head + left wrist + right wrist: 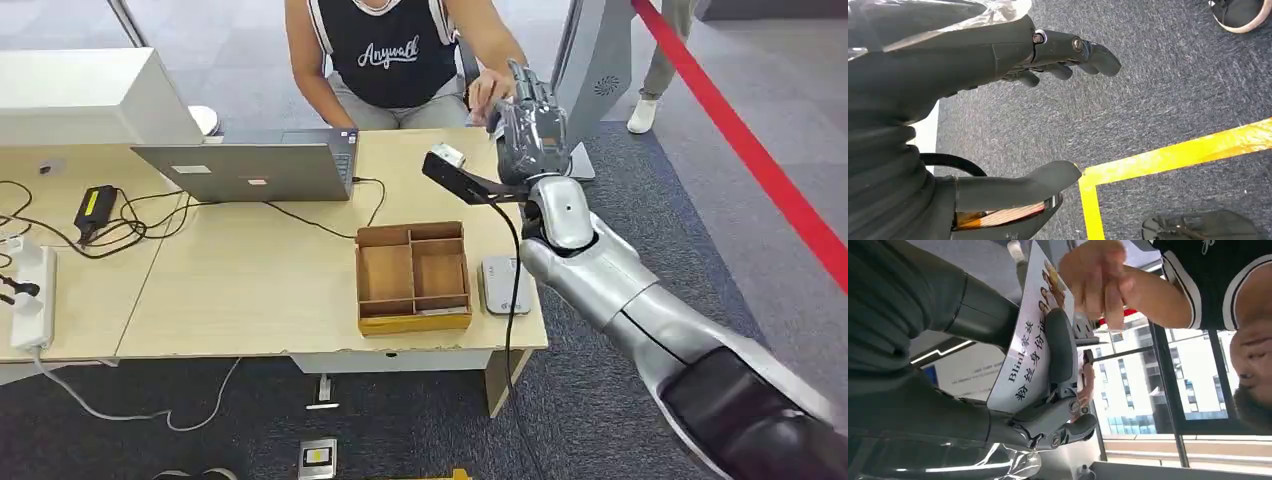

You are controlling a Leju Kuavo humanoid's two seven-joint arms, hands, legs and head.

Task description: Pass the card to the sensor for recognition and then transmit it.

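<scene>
1. Pale wood table spans the head view, and a person in a black top sits at its far side.
2. Silver right arm rises from below, beside the table's right end, toward the person.
3. Grey laptop stands open on the table's far part, with black cables trailing left to a power strip.
4. Brown wooden tray with several compartments sits near the table's front edge; just to its right lies the grey sensor.
5. Right hand is raised past the table's far right corner and grips the card, a white printed card pinned between the thumb and the fingers in the right wrist view.
6. Person's hand reaches in at the card's far end, touching or nearly touching it; I cannot tell which.
7. Left hand hangs over dark carpet with a yellow floor line, thumb and fingers apart, holding nothing.
</scene>
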